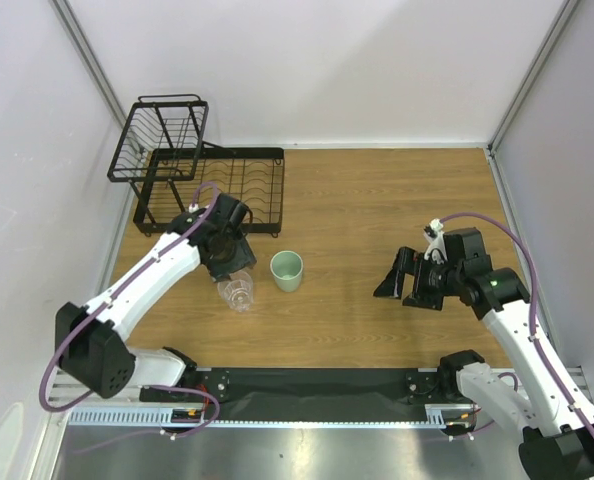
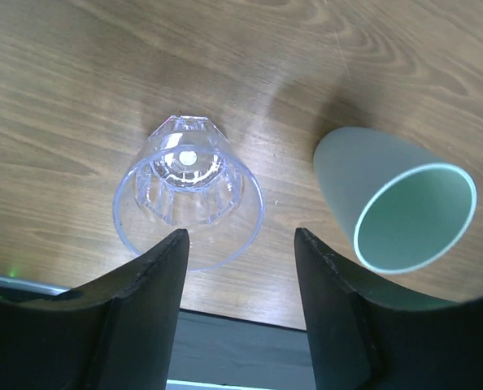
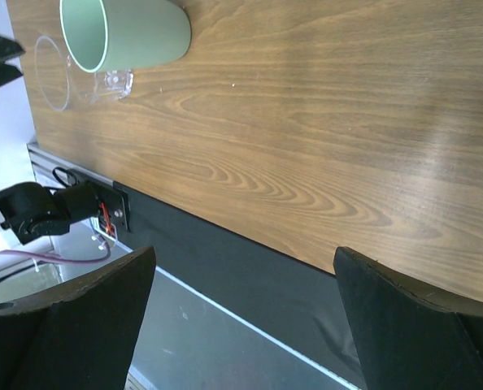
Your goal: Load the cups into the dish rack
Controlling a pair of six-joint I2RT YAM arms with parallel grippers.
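Note:
A clear glass cup (image 1: pixel 237 292) stands upright on the wooden table, with a pale mint-green tumbler (image 1: pixel 287 270) upright just to its right. The black wire dish rack (image 1: pixel 217 185) stands at the far left with no cups showing in it. My left gripper (image 1: pixel 235 272) is open and empty, hovering just above the clear cup. In the left wrist view the gripper (image 2: pixel 241 244) has its left fingertip (image 2: pixel 164 268) over the clear cup's (image 2: pixel 189 191) rim, with the tumbler (image 2: pixel 404 207) to the right. My right gripper (image 1: pixel 402 285) is open and empty at mid-right. In its wrist view (image 3: pixel 245 268) the tumbler (image 3: pixel 136 32) and clear cup (image 3: pixel 63 73) are far off.
A black mat strip (image 1: pixel 317 382) and a metal rail (image 1: pixel 307 420) run along the table's near edge between the arm bases. White walls close in the table at the back and sides. The rack's raised basket (image 1: pixel 162 135) overhangs the far left corner.

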